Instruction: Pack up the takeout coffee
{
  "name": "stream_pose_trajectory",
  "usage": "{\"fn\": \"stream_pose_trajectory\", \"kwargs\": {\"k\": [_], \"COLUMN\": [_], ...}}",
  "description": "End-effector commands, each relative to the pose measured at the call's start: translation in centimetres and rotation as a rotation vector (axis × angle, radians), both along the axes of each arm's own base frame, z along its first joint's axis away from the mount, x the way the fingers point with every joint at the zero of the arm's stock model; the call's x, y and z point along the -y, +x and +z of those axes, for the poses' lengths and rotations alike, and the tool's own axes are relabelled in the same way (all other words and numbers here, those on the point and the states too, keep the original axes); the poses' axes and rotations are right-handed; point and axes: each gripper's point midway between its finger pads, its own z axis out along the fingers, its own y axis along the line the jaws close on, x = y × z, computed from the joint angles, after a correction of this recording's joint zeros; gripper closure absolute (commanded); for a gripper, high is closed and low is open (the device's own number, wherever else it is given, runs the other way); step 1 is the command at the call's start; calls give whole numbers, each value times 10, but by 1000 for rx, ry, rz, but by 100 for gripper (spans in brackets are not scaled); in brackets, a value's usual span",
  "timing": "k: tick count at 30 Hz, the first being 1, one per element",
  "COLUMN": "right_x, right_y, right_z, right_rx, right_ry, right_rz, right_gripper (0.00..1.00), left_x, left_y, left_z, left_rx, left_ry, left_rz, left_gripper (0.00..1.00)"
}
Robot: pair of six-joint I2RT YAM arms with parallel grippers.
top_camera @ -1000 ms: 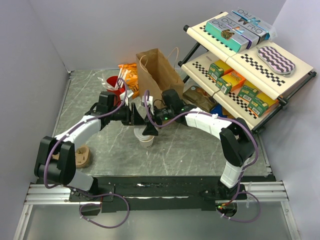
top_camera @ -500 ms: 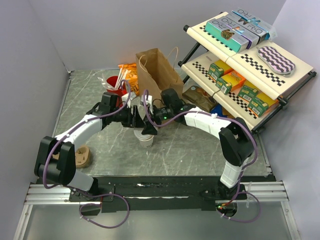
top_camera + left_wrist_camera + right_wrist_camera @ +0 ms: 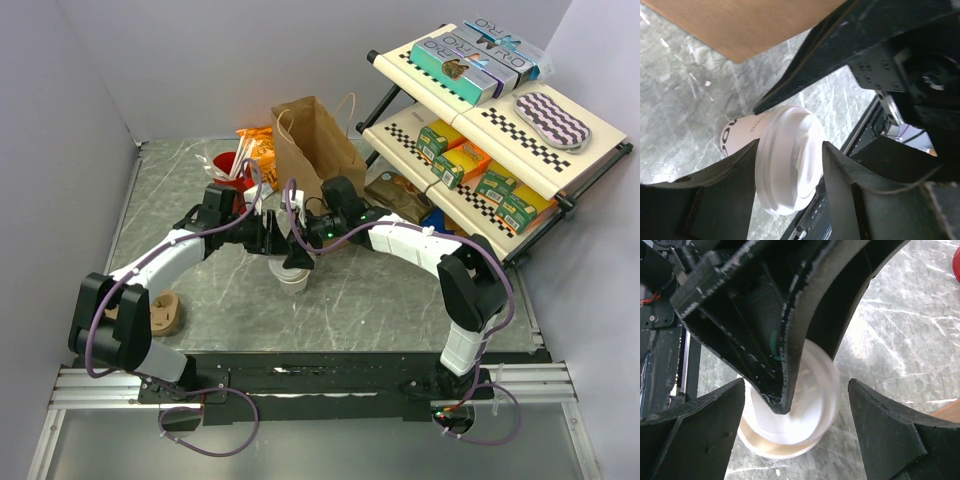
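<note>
On the grey marbled table (image 3: 400, 300) the takeout coffee (image 3: 293, 282) stands upright between the two arms, in front of the brown paper bag (image 3: 318, 150), and both grippers crowd over it so that from above only its lower wall and part of its lid show. In the left wrist view the left gripper (image 3: 790, 150) pinches the white domed lid, one finger pressed to each side of it, while a finger of the other arm crosses just above. The right gripper (image 3: 796, 385) is spread wide, its fingers (image 3: 695, 435) either side of the cup and apart from it, and the left gripper's black body hides much of the lid there. The bag stands upright with its mouth open; what is inside we cannot tell. Behind it to the left sit a red cup (image 3: 227, 163) and an orange snack bag (image 3: 260, 143), and a brown pulp carrier tray (image 3: 166, 313) lies by the left arm's base. To the right a tilted rack (image 3: 540, 150) holds teal, green and yellow boxes; their lettering is too small for us to read. Black print runs round the cup wall, only partly visible.
</note>
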Motion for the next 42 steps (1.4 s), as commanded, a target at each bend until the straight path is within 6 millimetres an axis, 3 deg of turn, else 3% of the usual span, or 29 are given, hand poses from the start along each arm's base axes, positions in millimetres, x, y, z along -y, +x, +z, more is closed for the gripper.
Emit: {"fn": "stream_pose_trajectory", "kwargs": {"k": [1,5,17,42], "right_x": [-6,-7,-7,-9], "right_y": [2,2,0,2], "right_z": [12,11,11,7], "right_rx": [21,18,13,4], "right_ry": [22,21,23,9], "right_rz": [15,16,20,19], "right_gripper": [11,11,11,11], "left_x": [9,10,-4,-3], "left_y": [-2,0,16,12], "left_z": [28,34,24,5], "left_rx": [70,84,123,89], "left_ry": [-76,-77,33,93], "left_rz": [-45,-47,29,39], "left_gripper": [44,43,44,44]}}
